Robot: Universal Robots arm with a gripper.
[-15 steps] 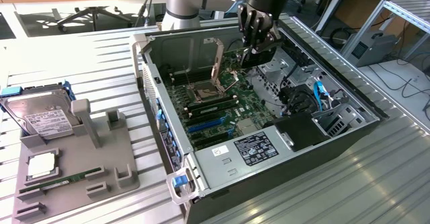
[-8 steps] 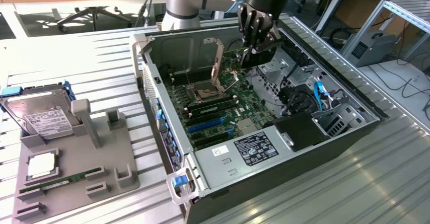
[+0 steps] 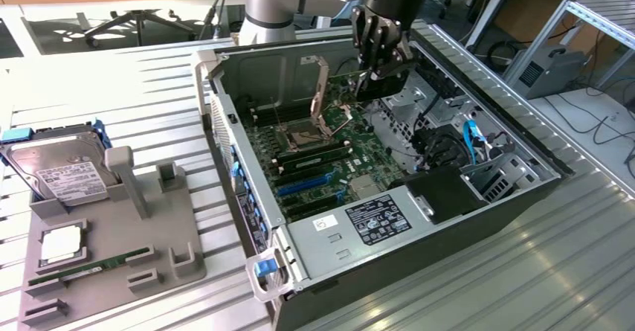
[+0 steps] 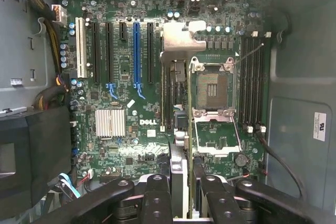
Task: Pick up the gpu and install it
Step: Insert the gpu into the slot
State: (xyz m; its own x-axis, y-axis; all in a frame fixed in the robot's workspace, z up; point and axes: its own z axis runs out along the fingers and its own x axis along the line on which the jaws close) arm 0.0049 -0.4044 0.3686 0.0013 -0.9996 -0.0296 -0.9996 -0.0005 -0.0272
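The gpu (image 3: 381, 85), a dark card, hangs over the far end of the open computer case (image 3: 297, 260), above the motherboard. My gripper (image 3: 382, 62) is shut on it from above. In the wrist view the gpu (image 4: 178, 145) appears edge-on between my two black fingers (image 4: 157, 195), with its silver bracket (image 4: 181, 40) at the far end. My gripper (image 4: 181, 190) holds the card above the strip of motherboard (image 4: 121, 145) between the expansion slots and the CPU socket (image 4: 212, 90). The blue slot stands apart from the card, to one side.
A grey holder tray (image 3: 119, 271) lies at the exterior view's left with a silver hard drive (image 3: 65, 175), a green RAM stick (image 3: 89, 265) and a CPU chip (image 3: 59, 243). The CPU socket lever (image 3: 320, 85) stands raised. Cables and drive bays (image 3: 466, 152) crowd the case's right side.
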